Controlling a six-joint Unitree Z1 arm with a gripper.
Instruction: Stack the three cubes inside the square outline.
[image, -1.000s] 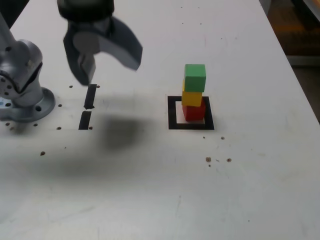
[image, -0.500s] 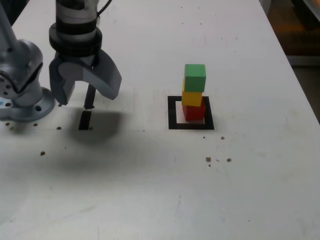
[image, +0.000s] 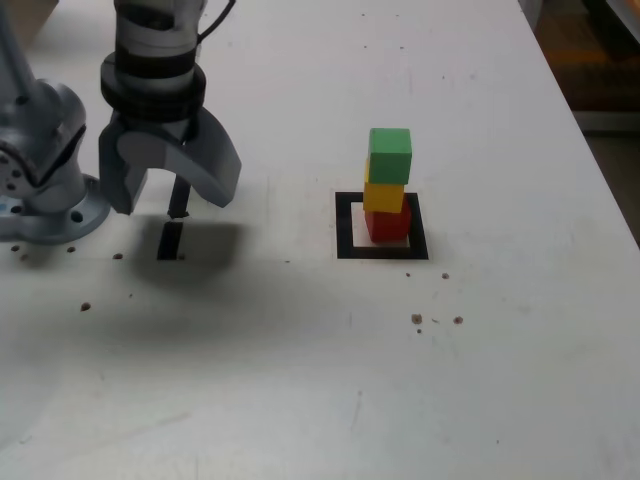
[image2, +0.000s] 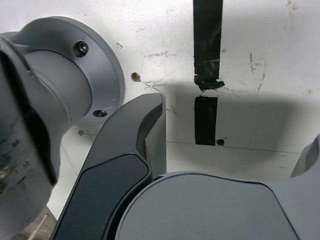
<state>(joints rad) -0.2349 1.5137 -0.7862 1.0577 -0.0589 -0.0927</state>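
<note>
The small solid red cube (image: 388, 225) is set at the bottom, on the pale centre of the thick black square outline (image: 345, 240), where it can serve as the base for the others. On it the small solid yellow cube (image: 383, 197) is carried, and on that the small solid green cube (image: 390, 155) is borne as the top of a single column. By this arrangement all three are kept over one footprint, as the task asks; the outline's border is left showing around the base. The cubes are seen to be slightly out of line, the upper ones being offset a little from the red, yet no outside support is given to them. How well the faces are seated on one another cannot be fully judged from this raised angle.

The grey, curved-fingered gripper (image: 169, 190) is held well apart from the column, towards the exterior view's left, above the two short black strips (image: 170, 240) of tape on the white tabletop (image: 300, 380). Its jaws are spread wide and nothing is gripped between them. In the wrist view too, only tabletop and tape are shown between the fingers, and the round grey metal base (image2: 107, 65) of the arm is seen close by. With the hand placed there, a brush against the cubes is made unlikely. The stacking is judged complete, and no further move seems to be called for; a nudge to the column would be the chief risk.
</note>
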